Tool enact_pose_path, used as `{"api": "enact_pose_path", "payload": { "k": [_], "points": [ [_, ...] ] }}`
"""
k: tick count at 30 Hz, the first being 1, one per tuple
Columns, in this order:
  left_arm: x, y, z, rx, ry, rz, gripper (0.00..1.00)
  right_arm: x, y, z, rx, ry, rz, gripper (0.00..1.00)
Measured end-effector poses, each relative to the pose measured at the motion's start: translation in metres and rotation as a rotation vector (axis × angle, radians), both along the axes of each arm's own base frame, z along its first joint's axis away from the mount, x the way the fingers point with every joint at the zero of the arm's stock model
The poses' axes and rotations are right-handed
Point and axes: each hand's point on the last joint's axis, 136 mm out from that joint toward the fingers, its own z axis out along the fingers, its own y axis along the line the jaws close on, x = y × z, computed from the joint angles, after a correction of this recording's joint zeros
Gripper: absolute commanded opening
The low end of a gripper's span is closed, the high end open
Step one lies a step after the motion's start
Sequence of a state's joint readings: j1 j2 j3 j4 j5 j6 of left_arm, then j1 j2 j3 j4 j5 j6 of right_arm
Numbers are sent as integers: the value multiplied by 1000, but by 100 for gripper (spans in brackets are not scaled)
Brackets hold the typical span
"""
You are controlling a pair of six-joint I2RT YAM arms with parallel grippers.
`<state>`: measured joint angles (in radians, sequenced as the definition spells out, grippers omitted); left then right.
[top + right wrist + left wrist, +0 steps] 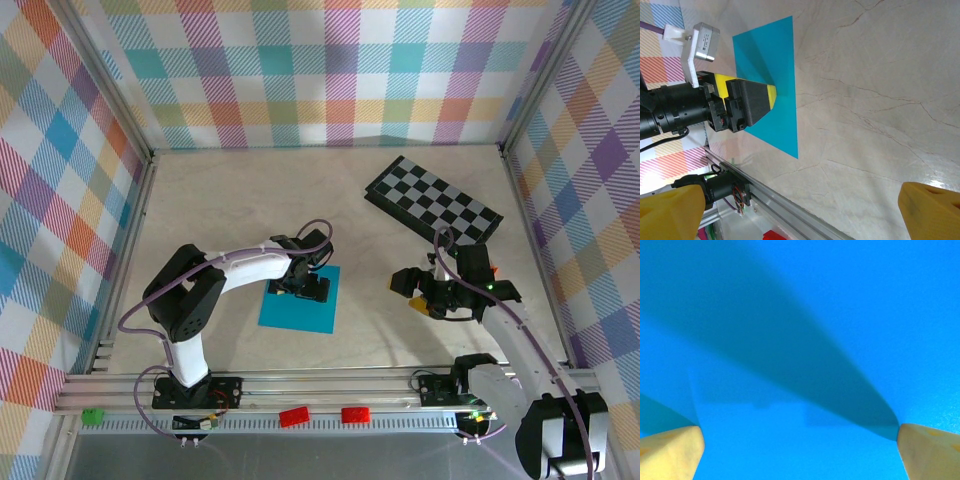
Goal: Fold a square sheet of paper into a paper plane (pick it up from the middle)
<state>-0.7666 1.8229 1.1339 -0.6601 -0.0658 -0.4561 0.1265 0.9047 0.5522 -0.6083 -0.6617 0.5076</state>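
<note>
- The task is at its start, as far as you can see: the sheet of paper (300, 310) lies flat on the table (230, 210) in front of the left arm, a plain blue square with no crease or fold showing on the parts in view.
- Your left gripper (305, 290) is down over the middle of the sheet with its jaws spread wide. In the left wrist view the two yellow fingertips (672, 452) sit at opposite sides with bare blue paper between them, so nothing is pinched.
- Your right gripper (800, 210) hangs over bare table on the right, well apart from the sheet. Its jaws are also wide and hold nothing.
- By my reckoning everything is left to do: gripping the sheet at its middle, lifting it, and every fold of the plane.
- The checkered board (432, 198) lies at the back right, apart from both grippers and from the paper.
- Hard to make out: you cannot tell for sure whether the left fingertips press on the paper or stop just above it. Their shadows run right up to the tips, which suggests contact or very nearly so.
- From above, the left gripper covers the sheet's middle and part of its far edge, so any faint crease there would be hidden.
- The left wrist view cuts off every edge of the sheet.
</note>
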Motion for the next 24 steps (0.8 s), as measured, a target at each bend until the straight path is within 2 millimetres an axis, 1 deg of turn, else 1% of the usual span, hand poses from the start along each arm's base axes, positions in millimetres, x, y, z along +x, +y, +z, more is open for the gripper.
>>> {"api": "enact_pose_path", "payload": {
  "k": [9, 12, 13, 15, 18, 19, 21, 23, 24],
  "points": [
    [0, -2, -2, 10, 3, 1, 92, 8, -4, -2, -41, 33, -20, 99],
    [0, -3, -2, 9, -1, 9, 88, 15, -6, 1, -58, 34, -29, 99],
    [0, -4, -1, 5, -5, 13, 85, 17, -7, 1, -64, 33, -33, 99],
    [1, -6, 0, -4, -17, 28, 76, 21, -9, 1, -81, 32, -43, 99],
    [3, -7, 1, -14, -35, 44, 69, 26, -12, -3, -94, 45, -77, 99],
    [3, -8, 2, -19, -39, 49, 69, 28, -13, -4, -97, 50, -91, 99],
    [4, -10, 4, -45, -56, 73, 61, 33, -14, -3, -96, 55, -126, 99],
    [3, -11, 5, -79, -72, 95, 59, 38, -16, -3, -96, 53, -156, 99],
    [2, -12, 7, -102, -81, 108, 55, 40, -17, -2, -98, 53, -173, 99]
  ]
}}
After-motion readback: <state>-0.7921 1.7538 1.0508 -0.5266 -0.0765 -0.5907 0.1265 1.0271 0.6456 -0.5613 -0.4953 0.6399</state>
